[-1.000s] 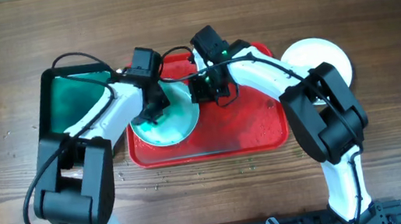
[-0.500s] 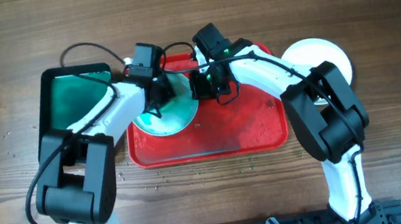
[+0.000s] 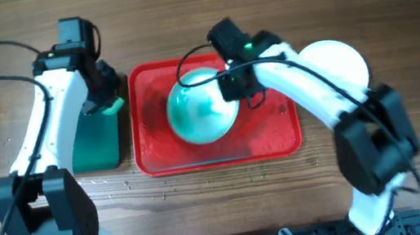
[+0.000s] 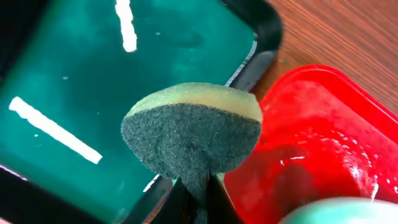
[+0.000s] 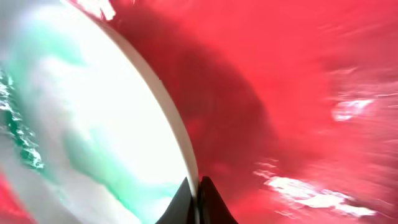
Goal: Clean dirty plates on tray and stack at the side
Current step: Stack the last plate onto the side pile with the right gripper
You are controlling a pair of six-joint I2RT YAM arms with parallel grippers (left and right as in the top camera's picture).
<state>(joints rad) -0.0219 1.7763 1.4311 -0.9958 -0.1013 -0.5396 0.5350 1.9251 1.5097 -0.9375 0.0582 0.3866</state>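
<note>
Progress looks partial: a white plate (image 3: 342,62) rests aside. Right gripper (image 3: 232,85) clamps a smeared plate (image 3: 201,110); left gripper (image 4: 198,199) pinches the sponge (image 4: 193,130).

Bright glare, blurry right-wrist view.

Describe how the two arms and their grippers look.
Both arms have white links and black joint housings. The left arm and right arm each carry a thin black cable looping near the wrist. The right wrist shows a small green light. The left gripper and right gripper have slim dark fingers.
</note>
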